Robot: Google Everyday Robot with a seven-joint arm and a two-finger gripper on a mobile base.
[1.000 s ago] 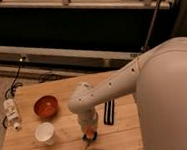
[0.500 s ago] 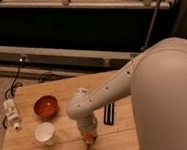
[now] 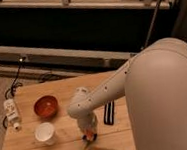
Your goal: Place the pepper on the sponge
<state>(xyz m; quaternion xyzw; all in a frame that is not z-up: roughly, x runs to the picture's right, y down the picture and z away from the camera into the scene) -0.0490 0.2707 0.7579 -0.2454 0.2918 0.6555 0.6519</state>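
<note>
My gripper (image 3: pixel 88 131) hangs low over the front middle of the wooden table (image 3: pixel 29 146), at the end of the white arm (image 3: pixel 113 90) that reaches in from the right. A small orange piece of the pepper (image 3: pixel 88 137) shows right at the gripper's lower end, with a dark greenish tip just below it. The gripper and wrist cover the rest of the pepper. The sponge is hidden from view, and I cannot tell whether the pepper touches the table.
A red bowl (image 3: pixel 45 105) and a white cup (image 3: pixel 45 132) stand left of the gripper. A black block with white stripes (image 3: pixel 109 113) lies close on its right. A white power strip (image 3: pixel 11 109) and cable lie off the table's left edge.
The gripper has shifted slightly left and lower toward the table's front edge. The blue sponge seen under it a second ago no longer shows.
</note>
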